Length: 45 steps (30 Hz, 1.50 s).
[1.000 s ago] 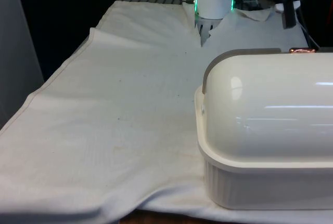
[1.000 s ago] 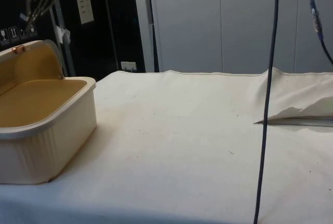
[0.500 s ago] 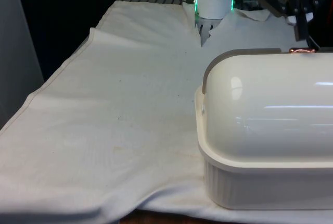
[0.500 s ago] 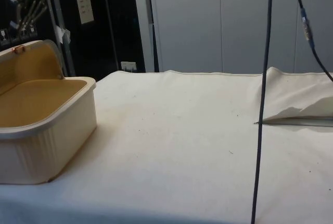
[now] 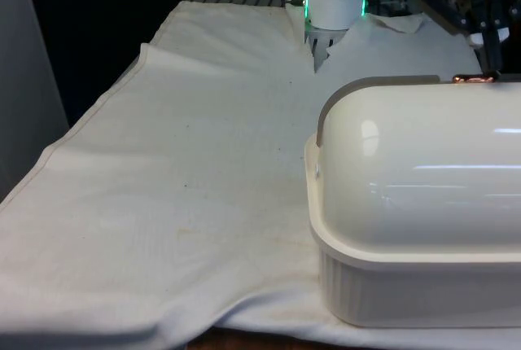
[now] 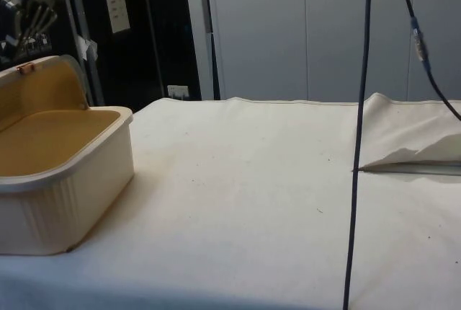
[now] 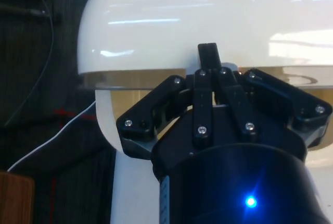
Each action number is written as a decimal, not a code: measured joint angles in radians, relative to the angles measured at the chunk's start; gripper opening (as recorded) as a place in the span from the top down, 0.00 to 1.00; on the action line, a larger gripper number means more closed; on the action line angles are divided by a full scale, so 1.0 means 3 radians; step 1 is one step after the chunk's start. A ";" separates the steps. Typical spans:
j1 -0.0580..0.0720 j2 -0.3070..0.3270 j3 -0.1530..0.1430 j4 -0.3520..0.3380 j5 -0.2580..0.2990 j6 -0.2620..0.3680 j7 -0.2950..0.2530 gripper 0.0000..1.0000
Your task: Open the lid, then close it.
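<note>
Overhead, hand [image 7: 209, 57] pinched narrow above lid [image 5: 423, 163]; white cloth [image 6: 274, 202], pale wall panels [image 6: 324, 29].

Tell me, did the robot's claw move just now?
Yes. In the front view the gripper slid toward that view's right and lower, closer to the copper handle on the bread box lid.

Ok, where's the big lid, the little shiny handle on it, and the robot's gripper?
lid [image 5: 423, 171]: front view, on its rounded white back.
handle [image 5: 474, 79]: front view, on the copper bar at the lid's upper edge.
gripper [image 6: 20, 36]: side view, at its fingertips, above the lid.
</note>
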 measured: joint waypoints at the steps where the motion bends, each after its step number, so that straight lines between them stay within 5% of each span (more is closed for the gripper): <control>1: 0.0003 -0.0007 0.0003 -0.0007 0.0000 -0.0020 0.0000 1.00; 28: 0.0113 -0.0097 0.0100 -0.0213 0.0000 -0.0227 0.0077 1.00; 45: 0.0120 -0.0290 0.0237 -0.0573 0.0000 -0.0323 0.0170 1.00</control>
